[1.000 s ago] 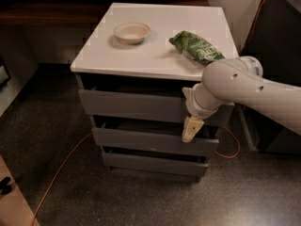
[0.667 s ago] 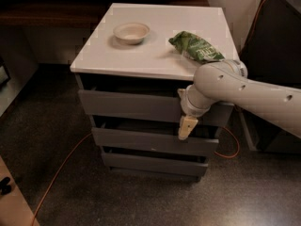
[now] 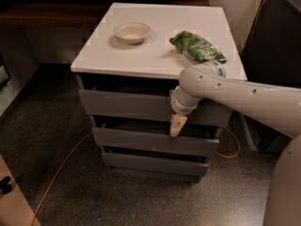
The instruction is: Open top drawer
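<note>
The top drawer (image 3: 122,105) is the wide grey flat front just under the white cabinet top (image 3: 155,60). A dark gap shows between its upper edge and the top. My gripper (image 3: 177,125) hangs down from the white arm (image 3: 235,95), which reaches in from the right. Its cream tip is in front of the drawer's lower edge, right of centre, over the gap above the middle drawer (image 3: 141,142). The arm hides the right part of the drawer front.
A white bowl (image 3: 132,32) and a green snack bag (image 3: 197,47) lie on the cabinet top. The bottom drawer (image 3: 150,164) sits below the middle one. An orange cable (image 3: 61,168) runs across the floor on the left. Dark furniture (image 3: 277,51) stands close on the right.
My gripper and wrist have moved a little to the left along the top drawer's lower edge. The drawers, bowl and bag have not moved.
</note>
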`<state>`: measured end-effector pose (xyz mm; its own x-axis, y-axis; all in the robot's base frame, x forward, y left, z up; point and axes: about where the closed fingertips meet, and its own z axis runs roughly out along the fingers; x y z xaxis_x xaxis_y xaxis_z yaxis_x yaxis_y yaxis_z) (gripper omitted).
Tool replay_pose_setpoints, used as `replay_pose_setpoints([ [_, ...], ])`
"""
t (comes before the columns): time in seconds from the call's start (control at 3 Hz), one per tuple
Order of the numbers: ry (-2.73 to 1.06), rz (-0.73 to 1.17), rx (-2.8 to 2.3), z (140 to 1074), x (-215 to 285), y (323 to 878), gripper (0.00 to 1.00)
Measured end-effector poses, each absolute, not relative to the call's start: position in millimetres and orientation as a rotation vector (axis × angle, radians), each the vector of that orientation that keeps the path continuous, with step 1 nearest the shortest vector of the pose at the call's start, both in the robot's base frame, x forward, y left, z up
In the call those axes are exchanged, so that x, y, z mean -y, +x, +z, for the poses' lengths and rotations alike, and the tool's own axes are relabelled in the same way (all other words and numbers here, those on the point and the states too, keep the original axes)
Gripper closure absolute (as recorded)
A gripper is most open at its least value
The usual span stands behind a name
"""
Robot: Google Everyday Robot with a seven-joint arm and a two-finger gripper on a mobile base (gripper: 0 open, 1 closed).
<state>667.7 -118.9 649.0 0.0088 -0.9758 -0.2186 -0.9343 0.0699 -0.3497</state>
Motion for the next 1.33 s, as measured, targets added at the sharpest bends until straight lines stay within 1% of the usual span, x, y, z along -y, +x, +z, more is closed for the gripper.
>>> replay_pose_setpoints([
  [0.33,-1.885,-0.165,-1.980,641.5,119.4,680.9,0.14],
  [1.0,-1.875,-0.173,-1.989,644.3,120.8,680.8,0.61],
  [1.33,-1.875,-0.173,-1.989,651.4,120.8,680.6,0.92],
])
